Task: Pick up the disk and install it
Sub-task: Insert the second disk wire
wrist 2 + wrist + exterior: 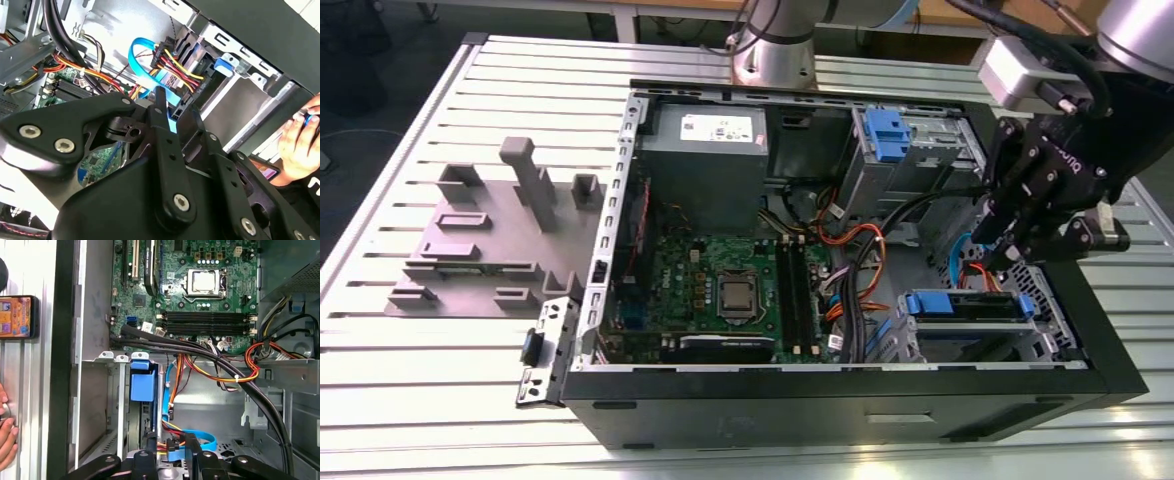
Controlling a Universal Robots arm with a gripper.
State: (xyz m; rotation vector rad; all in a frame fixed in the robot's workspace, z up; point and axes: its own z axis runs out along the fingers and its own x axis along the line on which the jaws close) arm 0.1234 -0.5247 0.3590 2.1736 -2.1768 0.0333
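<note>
The disk (966,305) sits slotted in the drive cage at the near right corner of the open computer case (854,400), its blue plastic frame facing up. In the first wrist view the disk (143,385) stands edge-on in the bay behind its blue frame. My gripper (985,266) hangs just above and behind that bay, over the cables. In both wrist views its black fingers (160,102) are apart, with the blue data cable (197,437) and red-yellow power wires behind them. The gripper (174,107) (171,447) holds nothing.
Black and orange cable bundles (210,357) cross between the motherboard (720,290) and the bay. A second cage with a blue tab (887,135) is at the case's back. A grey fixture (494,230) lies at the exterior view's left. A person's hand (300,145) and a phone (17,316) are beside the case.
</note>
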